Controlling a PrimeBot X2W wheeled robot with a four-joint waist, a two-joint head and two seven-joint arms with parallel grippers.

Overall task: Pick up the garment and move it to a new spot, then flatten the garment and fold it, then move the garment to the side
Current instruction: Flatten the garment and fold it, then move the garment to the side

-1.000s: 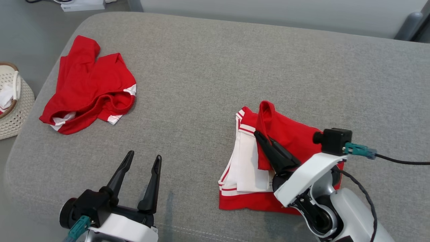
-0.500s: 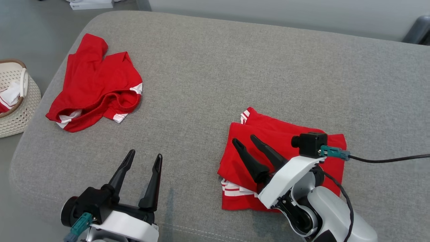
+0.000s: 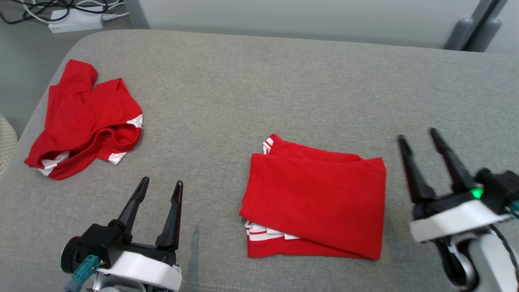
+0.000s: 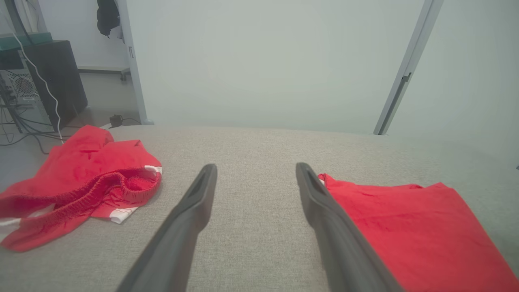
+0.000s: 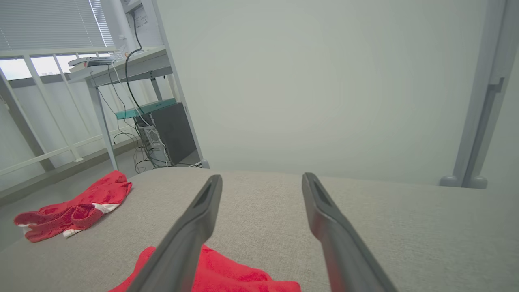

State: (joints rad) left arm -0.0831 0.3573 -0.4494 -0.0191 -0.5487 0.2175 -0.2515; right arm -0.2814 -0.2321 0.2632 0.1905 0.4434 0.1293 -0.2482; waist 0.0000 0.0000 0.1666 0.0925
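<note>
A grey, fabric-covered padded bench (image 3: 284, 81) with rounded corners spreads across the head view. Near its far left corner lies a crumpled pair of red shorts with white trim (image 3: 83, 119), its waistband gaping. Beyond that corner, on the floor, a white power strip (image 3: 75, 25) sits among black cables (image 3: 24, 10). A pale woven basket (image 3: 6, 142) pokes in at the left edge. A black computer tower (image 5: 172, 129) stands under a pale desk (image 5: 121, 69).

The folded red cloth garment (image 3: 316, 198) looks soft and matt. The grey woven fabric cushion (image 3: 259, 89) has a coarse, matt weave.
</note>
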